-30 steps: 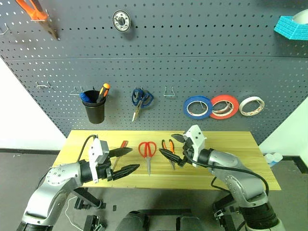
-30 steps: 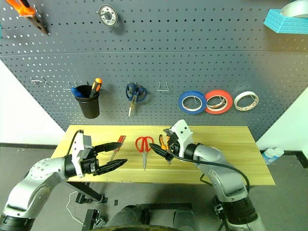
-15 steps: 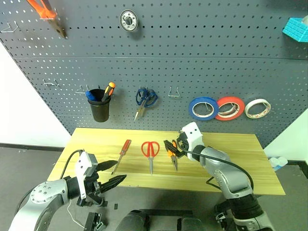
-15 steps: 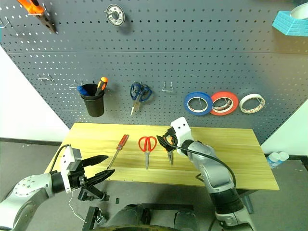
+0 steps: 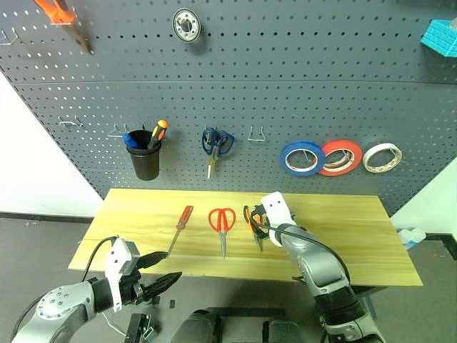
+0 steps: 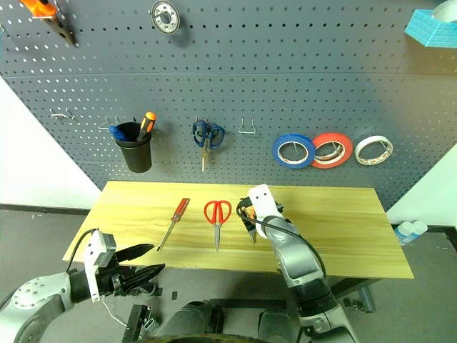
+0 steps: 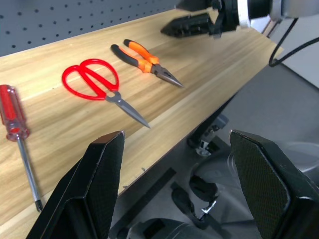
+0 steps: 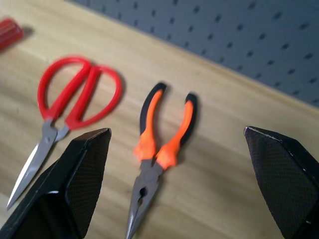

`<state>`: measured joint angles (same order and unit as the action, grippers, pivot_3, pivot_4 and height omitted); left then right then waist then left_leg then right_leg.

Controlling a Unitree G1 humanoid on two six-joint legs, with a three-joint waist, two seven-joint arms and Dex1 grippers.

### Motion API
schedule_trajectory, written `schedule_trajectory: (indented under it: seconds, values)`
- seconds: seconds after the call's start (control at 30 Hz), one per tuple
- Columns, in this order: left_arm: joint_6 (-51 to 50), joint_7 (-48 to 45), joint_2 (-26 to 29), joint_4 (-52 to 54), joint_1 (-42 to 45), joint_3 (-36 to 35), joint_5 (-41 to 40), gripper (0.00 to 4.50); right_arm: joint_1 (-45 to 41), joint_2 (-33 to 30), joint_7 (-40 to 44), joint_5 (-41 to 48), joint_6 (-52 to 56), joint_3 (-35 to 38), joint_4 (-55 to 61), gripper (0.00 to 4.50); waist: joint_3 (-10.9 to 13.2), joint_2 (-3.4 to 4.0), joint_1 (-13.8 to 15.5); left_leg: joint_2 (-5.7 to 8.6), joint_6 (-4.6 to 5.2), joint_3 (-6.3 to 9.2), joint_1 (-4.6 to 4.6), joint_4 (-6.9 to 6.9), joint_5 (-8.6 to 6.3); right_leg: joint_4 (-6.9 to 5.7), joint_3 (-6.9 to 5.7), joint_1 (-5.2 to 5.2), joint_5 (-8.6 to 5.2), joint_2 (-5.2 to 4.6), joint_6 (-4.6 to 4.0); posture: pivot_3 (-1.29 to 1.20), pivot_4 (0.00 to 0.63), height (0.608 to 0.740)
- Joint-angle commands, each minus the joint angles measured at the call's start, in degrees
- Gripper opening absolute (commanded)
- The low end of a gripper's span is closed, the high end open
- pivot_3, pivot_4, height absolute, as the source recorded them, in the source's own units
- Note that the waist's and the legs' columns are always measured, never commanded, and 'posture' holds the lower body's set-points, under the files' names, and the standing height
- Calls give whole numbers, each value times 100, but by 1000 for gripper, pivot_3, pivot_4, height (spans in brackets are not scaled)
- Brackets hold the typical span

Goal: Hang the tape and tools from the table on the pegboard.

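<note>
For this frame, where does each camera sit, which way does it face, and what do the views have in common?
Left and right eye views: on the head, looking forward and down over both arms at the table and the pegboard.
Left wrist view: behind the open left hand off the table's near edge, facing the screwdriver, red scissors, and the right hand beyond.
Right wrist view: behind the open right hand, looking down on the pliers.
Shared: pliers and red scissors lie in all views.

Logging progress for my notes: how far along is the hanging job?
Done: the blue tape hangs on the pegboard. In hand: the open right end effector hovers over the pliers, nothing gripped. Left: pliers, red scissors and screwdriver lie on the table.
</note>
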<state>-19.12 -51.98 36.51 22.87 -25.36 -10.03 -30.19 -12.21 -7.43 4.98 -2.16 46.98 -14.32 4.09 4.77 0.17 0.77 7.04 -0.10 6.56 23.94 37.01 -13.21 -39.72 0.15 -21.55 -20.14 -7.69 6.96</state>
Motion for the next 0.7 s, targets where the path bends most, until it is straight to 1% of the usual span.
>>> schedule_trajectory:
  seconds: [0.03, 0.17, 0.43, 0.7]
  values:
    - [182, 158, -82, 178, -48, -177, 46, 3509, -70, 163, -88, -114, 221, -88, 17, 4477, 47, -3, -5, 0, 0, 0, 4, 0, 0, 0, 0, -5, 0, 0, 0, 43, 110, 680]
    - [208, 252, -82, 285, -85, -251, 57, 3509, -154, 252, -141, -175, 367, -88, -44, 4477, 95, -7, -9, 1, 14, -1, 55, 2, 9, -5, 0, -61, 2, 1, 1, 41, 130, 680]
    - [226, 383, -77, 193, 163, -433, 63, 3509, -456, 619, -327, -229, 80, -47, -535, 4477, 253, -16, -26, 0, 16, -1, 59, -1, 10, -12, 0, -70, 1, 0, 1, 34, 158, 680]
    - [160, 426, -84, 303, 250, -497, -12, 3509, -459, 663, -368, -288, 26, -30, -519, 4477, 346, -25, -58, 0, 16, -1, 63, -2, 10, -12, 0, -76, 2, 0, 1, 22, 178, 680]
